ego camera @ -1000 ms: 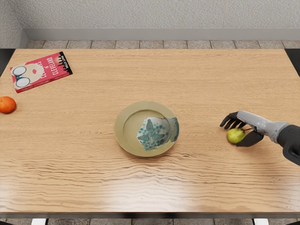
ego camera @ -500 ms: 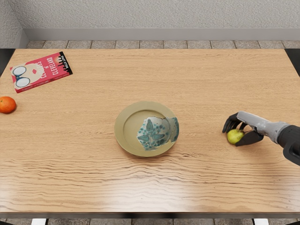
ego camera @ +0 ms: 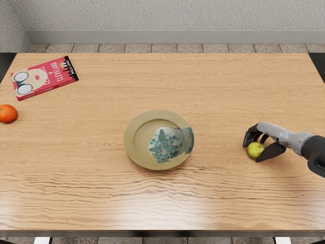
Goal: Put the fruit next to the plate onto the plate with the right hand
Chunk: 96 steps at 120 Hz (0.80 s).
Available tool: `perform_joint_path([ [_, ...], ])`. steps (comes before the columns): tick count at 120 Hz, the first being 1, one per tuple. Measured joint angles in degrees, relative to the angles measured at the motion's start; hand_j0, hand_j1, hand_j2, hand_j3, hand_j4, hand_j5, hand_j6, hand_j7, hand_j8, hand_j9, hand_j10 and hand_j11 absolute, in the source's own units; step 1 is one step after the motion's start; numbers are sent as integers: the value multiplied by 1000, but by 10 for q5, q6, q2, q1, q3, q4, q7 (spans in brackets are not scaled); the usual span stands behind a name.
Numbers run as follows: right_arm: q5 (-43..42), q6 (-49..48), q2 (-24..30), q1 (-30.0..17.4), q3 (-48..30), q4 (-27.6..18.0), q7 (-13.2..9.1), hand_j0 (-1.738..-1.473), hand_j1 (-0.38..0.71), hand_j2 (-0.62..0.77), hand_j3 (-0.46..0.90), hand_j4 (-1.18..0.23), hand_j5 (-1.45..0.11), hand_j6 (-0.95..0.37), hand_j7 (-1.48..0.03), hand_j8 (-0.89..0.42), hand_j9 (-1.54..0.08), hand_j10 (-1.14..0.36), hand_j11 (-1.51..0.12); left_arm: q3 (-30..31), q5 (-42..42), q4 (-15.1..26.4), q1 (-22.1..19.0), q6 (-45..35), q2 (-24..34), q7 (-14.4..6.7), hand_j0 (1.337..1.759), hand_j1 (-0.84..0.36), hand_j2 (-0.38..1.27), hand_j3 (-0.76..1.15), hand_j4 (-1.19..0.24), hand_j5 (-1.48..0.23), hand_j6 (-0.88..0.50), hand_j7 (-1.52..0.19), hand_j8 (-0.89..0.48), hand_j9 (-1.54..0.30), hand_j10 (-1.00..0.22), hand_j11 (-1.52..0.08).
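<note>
Two fruits lie on the wooden table (ego camera: 228,86), and the one that matters is the small yellow-green fruit (ego camera: 255,149) at the right of the frame, well apart from the tan plate (ego camera: 135,136) with the blue-green pattern at centre. The right hand (ego camera: 264,141) is wrapped on it: dark fingers (ego camera: 249,135) curl over its far and left sides, and the thumb (ego camera: 269,151) presses in from the lower right. The fruit looks to be resting on the table, not yet lifted.

To do the grasp well, the fingers and thumb should bear on opposite sides of the round fruit so it cannot squirt out. It should then be raised straight up, clear of the table, before being carried left to the plate.

A second ago the fingers were spread and reached out over the fruit. Half a second ago they had begun to curl, and now they sit tighter around it. The fruit has barely shifted. The plate, the red book (ego camera: 44,77) at upper left and the orange (ego camera: 7,113) at the left edge have not moved.
</note>
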<state>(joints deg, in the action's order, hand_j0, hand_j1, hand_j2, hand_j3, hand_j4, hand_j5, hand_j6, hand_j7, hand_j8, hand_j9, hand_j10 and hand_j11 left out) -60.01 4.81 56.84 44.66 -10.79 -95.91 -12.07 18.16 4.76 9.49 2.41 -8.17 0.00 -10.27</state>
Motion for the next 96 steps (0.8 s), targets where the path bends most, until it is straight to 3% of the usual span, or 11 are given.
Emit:
perform_joint_path([
  [17,37,-51,1,3,-32,1,0,-1650,332,254,1,-670,-954,-492,-906,-347,-957,-484,-971,0,0,0,0,0,0,0,1658,349,0,0,-1,0,-1,0,-1,0,0,0],
  [48,103,-150,-3,5,-109,1,-2,-1654,259,150,1,-661,-960,-535,-903,-388,-948,-523,-957,0,0,0,0,0,0,0,1658,349,0,0,-1,0,-1,0,-1,0,0,0],
  [96,145,-206,-78,37,-160,12,-8,-1657,286,206,1,-652,-975,-525,-903,-369,-951,-507,-954,0,0,0,0,0,0,0,1658,349,0,0,-1,0,-1,0,-1,0,0,0],
])
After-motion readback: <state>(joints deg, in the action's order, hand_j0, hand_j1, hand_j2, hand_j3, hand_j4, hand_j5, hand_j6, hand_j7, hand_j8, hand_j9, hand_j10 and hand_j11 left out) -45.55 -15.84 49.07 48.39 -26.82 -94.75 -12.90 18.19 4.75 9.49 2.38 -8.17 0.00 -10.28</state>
